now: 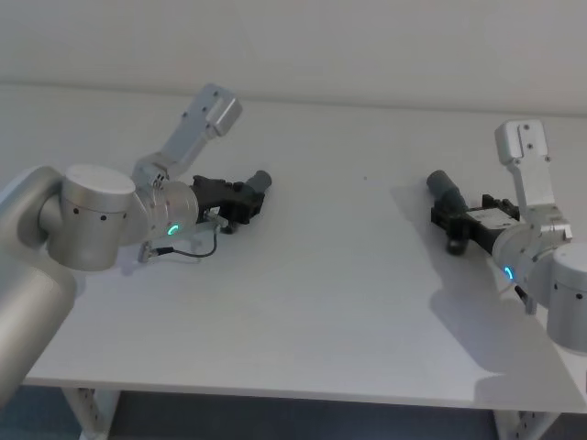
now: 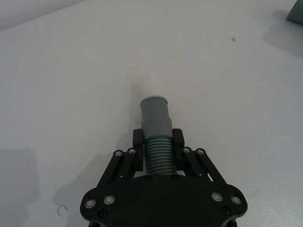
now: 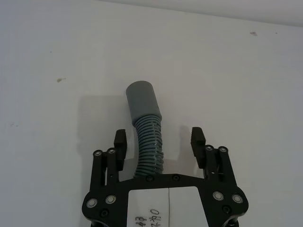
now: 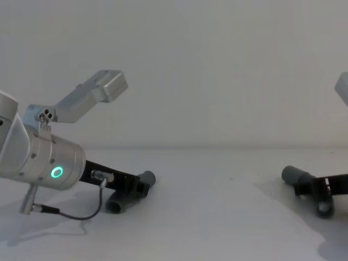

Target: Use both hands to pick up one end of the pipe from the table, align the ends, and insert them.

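Two grey ribbed pieces of the pipe lie far apart on the white table [image 1: 321,302]. My left gripper [image 1: 240,200] [image 2: 157,142] [image 4: 138,187] is shut on the ribs of the left piece [image 1: 258,181] [image 2: 155,118] [image 4: 148,178], whose grey tip [image 2: 152,87] points away from the fingers. The right piece [image 1: 444,186] [image 3: 142,101] [image 4: 293,175] ends in a plain grey cuff. Around its ribbed middle my right gripper [image 1: 449,222] [image 3: 159,138] [image 4: 311,188] stands open, with a finger on each side and a gap to each.
Bare table stretches between the two pieces and toward the front edge [image 1: 275,390]. A pale wall [image 4: 217,70] rises behind the table. A thin black cable [image 1: 193,252] loops from the left wrist over the table.
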Available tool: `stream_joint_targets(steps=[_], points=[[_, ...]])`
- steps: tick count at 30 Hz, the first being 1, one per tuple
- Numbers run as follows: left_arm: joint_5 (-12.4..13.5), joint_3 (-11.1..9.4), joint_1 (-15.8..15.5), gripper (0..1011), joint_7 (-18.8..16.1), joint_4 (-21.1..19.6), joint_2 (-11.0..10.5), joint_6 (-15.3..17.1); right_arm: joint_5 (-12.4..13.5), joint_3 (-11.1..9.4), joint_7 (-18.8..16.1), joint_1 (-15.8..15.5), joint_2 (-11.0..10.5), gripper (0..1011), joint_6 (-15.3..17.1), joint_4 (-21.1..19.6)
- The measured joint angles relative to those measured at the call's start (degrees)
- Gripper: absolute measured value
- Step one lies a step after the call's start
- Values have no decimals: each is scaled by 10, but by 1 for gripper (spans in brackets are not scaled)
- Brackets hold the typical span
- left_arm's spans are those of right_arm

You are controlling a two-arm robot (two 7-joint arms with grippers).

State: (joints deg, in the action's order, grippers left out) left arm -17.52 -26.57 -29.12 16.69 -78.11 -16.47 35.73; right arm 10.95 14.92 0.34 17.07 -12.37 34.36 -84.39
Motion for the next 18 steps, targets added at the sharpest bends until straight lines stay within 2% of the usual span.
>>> stream_joint_targets(steps=[1,3,6,7,10,11,14,18], points=[[0,0,0,347,0,0,0,0,0,0,0,0,0,795,0,0],[0,0,0,347,0,0,0,0,-1,0,0,1,0,703,0,1],[0,0,0,347,0,0,0,0,-1,0,0,1,1,645,1,2],[0,0,0,347,0,0,0,0,-1,0,1,1,1,583,1,2],[0,0,0,347,0,0,0,0,-2,0,1,1,1,498,1,3],[0,0,0,347,0,0,0,0,-2,0,1,1,1,498,1,3],[0,0,0,347,0,0,0,0,-2,0,1,1,1,359,1,3],[0,0,0,347,0,0,0,0,-3,0,1,2,2,291,1,4]])
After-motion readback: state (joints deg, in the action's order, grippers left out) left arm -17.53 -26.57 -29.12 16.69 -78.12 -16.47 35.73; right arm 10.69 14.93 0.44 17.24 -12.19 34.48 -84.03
